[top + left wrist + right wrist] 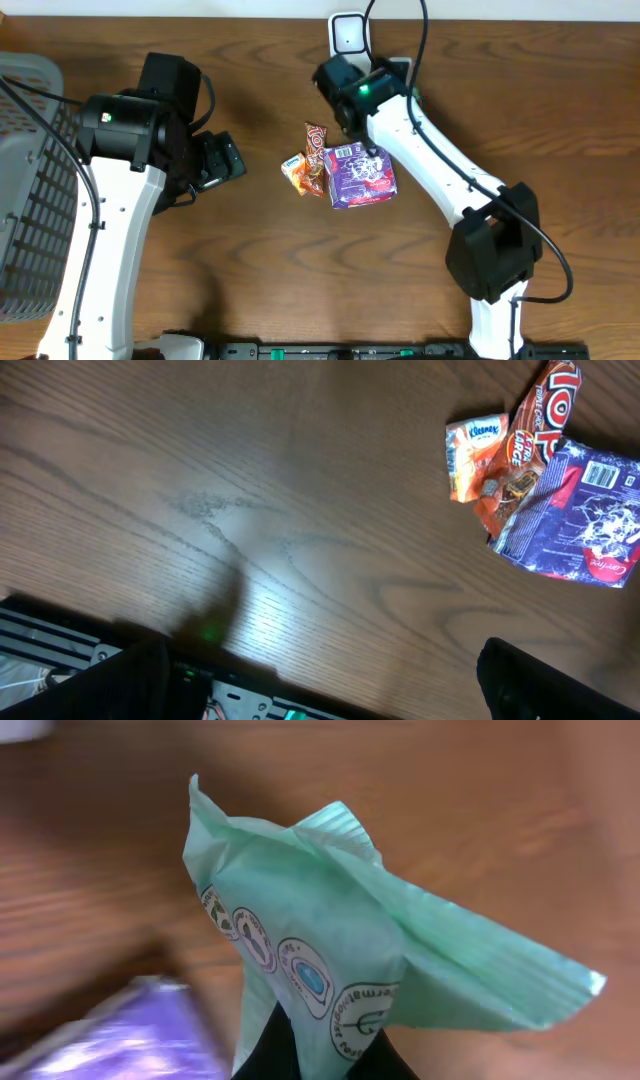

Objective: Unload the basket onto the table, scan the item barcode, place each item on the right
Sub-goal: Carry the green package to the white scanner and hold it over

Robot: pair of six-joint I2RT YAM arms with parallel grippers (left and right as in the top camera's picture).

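A dark wood-grain table [270, 270] fills the view. The right gripper [348, 124] is clamped on a crumpled green packet [340, 950], held over the table just past the upper right corner of the purple packet [362, 176]. From overhead the arm hides the green packet. A red-orange wrapper [316, 150] overlaps the purple packet's left edge, with a small Kleenex pack [294, 170] touching the wrapper. A white scanner [350, 33] stands farther beyond. Well left of the purple packet, the left gripper [224, 160] hangs with its jaws wide apart, holding nothing. The grey basket [30, 200] at far left is cut off, and its contents cannot be made out.
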